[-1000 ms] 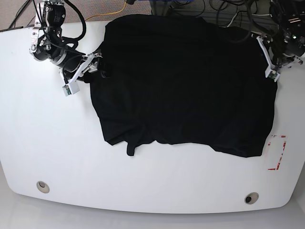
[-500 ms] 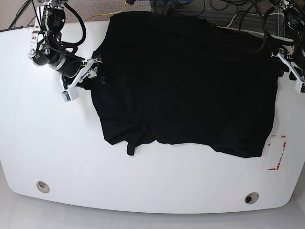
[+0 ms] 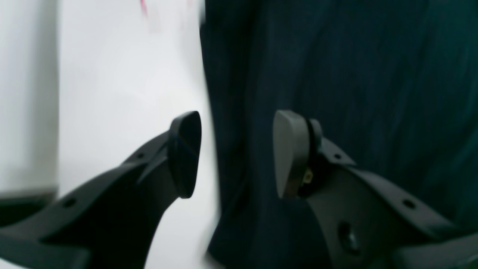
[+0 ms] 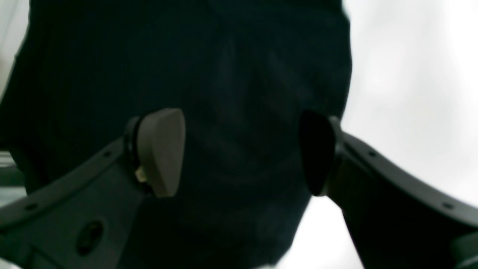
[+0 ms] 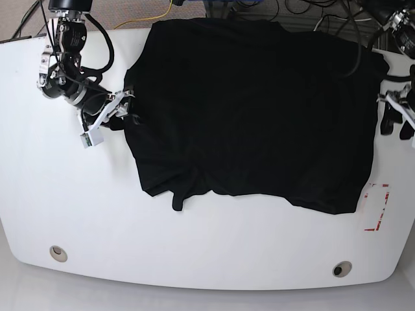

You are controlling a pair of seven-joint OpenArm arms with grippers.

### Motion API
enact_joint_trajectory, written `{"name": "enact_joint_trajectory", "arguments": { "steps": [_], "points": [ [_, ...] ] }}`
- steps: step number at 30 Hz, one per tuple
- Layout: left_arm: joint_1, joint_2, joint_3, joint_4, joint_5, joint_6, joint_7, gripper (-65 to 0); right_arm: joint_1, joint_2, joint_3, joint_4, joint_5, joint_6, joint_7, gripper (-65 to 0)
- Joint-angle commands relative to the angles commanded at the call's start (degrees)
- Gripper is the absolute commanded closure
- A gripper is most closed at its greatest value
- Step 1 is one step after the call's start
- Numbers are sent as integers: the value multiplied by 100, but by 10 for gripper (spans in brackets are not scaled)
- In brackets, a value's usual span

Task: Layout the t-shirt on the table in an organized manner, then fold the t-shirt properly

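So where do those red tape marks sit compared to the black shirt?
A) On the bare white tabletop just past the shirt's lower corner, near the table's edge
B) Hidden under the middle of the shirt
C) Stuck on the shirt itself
A: in the base view the red tape marks lie on the white table, just beside the lower corner of the t-shirt, not on it.

Robotics lab bench, glossy white table point(image 5: 78, 214) with round grommet holes point(image 5: 58, 253), red tape marks point(image 5: 377, 206) near the left gripper point(image 5: 395, 120), cables point(image 5: 311, 16) and yellow cord point(image 5: 152, 18) bundled beyond the far edge
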Motion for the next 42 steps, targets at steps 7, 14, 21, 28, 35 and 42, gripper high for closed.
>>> {"name": "enact_joint_trajectory", "arguments": {
  "steps": [7,14,21,28,35,42],
  "points": [
    [-633,396,941,-53,1257,1037,-681,-281,659,-141,-237,-510,0,9,26,-428],
    [-677,677,2259,-404,2875,1292,-2105,-281,1143,-185,-721,-1108,0,9,387,-235],
    [-686,809,2716,-1099,3851,1284,-2738,-281,1301,-158,-1459,-1793,0,9,958,-100],
    [-721,809,2716,-1952,3877,1284,-2765,-281,1275,114,-1978,-2462,0,9,1477,-86],
    [-721,782,2725,-2347,3877,1275,-2774,-281,1275,431,-2365,-2998,0,9,1916,-86],
    [-712,782,2734,-2347,3877,1275,-2774,-281,1538,818,-2602,-3508,-360,62,2180,-87]
  ]
}}
